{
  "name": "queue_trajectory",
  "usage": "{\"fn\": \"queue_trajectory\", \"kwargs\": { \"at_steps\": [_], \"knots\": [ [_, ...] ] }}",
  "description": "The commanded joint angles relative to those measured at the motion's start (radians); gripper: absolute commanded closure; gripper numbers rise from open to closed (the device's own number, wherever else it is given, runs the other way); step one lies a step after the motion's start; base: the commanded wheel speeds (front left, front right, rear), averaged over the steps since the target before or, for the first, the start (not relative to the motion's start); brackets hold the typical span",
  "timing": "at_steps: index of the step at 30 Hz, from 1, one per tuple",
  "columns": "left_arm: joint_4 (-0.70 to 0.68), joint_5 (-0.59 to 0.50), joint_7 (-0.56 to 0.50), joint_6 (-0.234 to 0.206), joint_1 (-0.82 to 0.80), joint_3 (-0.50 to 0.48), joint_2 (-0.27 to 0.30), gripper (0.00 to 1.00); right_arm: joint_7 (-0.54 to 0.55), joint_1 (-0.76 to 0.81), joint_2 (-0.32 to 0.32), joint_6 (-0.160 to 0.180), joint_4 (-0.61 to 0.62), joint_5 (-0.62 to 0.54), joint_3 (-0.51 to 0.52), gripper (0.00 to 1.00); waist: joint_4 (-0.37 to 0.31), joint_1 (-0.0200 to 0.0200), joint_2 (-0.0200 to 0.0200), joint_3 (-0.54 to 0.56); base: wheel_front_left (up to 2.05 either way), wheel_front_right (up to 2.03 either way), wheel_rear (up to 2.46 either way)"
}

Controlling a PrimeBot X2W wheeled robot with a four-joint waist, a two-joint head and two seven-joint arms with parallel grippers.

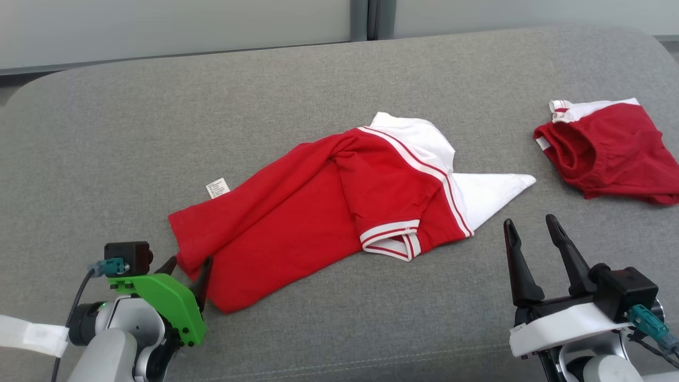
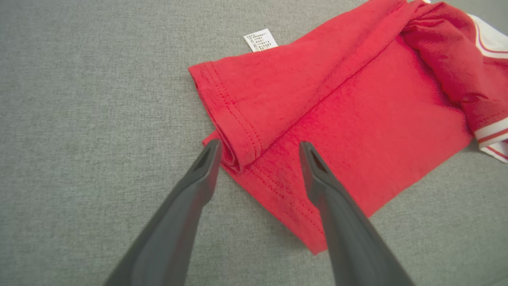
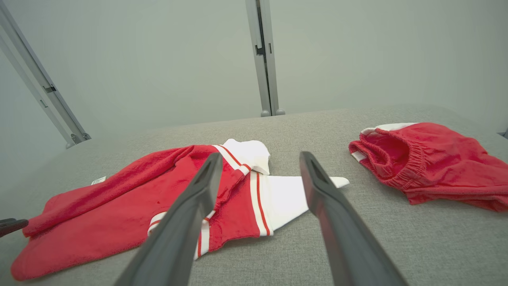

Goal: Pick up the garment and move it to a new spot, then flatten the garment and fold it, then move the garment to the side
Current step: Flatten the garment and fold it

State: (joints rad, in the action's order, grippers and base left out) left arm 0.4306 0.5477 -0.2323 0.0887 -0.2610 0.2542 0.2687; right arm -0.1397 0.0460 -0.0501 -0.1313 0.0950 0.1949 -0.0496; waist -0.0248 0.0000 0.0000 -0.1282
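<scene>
Red knit garment [image 1: 297, 212], rumpled, on grey woven cushion [image 1: 159, 106]

One small white tag [image 2: 260, 39] pokes out from under the red shirt [image 1: 297, 212] near its hem; its printed lines are too tiny to read.

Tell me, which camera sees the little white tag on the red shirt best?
The left wrist view. There the white tag looks big and close, with lines of print showing, sticking out from the edge of the red shirt. The head view shows the tag smaller, print unreadable. The right wrist view shows it as a tiny pale sliver.
</scene>
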Motion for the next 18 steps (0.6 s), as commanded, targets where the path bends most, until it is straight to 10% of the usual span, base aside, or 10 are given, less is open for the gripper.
{"fn": "queue_trajectory", "kwargs": {
  "at_steps": [1, 6, 7, 8, 11, 18],
  "knots": [
    [0.018, 0.008, -0.004, 0.008, -0.025, -0.003, 0.003, 0.0, -0.008, -0.016, -0.001, 0.001, -0.004, 0.007, -0.001, 0.0, -0.032, 0.0, 0.0, -0.033, 0.0, 0.0, 0.0],
    [0.111, 0.026, 0.013, 0.015, -0.078, -0.01, 0.004, 0.05, -0.02, -0.03, -0.001, 0.001, -0.016, 0.007, 0.002, 0.0, -0.042, 0.0, 0.0, -0.048, 0.0, 0.0, 0.0],
    [0.129, 0.025, 0.02, 0.017, -0.087, -0.01, 0.006, 0.19, -0.022, -0.033, -0.001, 0.001, -0.017, 0.006, 0.0, 0.0, -0.045, 0.0, 0.0, -0.049, 0.0, 0.0, 0.0],
    [0.139, 0.026, 0.037, 0.017, -0.097, -0.012, 0.007, 0.54, -0.023, -0.035, -0.001, 0.001, -0.018, 0.005, 0.0, 0.0, -0.047, 0.0, 0.0, -0.051, 0.0, 0.0, 0.0],
    [0.166, 0.019, 0.076, 0.022, -0.121, -0.011, 0.007, 1.0, -0.023, -0.037, -0.001, 0.001, -0.019, 0.002, 0.004, 0.0, -0.047, 0.0, 0.0, -0.054, 0.0, 0.0, 0.0],
    [0.199, 0.003, 0.161, 0.014, -0.18, -0.022, 0.019, 1.0, -0.021, -0.051, -0.001, 0.001, -0.018, 0.001, 0.008, 0.0, -0.041, 0.0, 0.0, -0.067, 0.0, 0.0, 0.0]
  ]
}}
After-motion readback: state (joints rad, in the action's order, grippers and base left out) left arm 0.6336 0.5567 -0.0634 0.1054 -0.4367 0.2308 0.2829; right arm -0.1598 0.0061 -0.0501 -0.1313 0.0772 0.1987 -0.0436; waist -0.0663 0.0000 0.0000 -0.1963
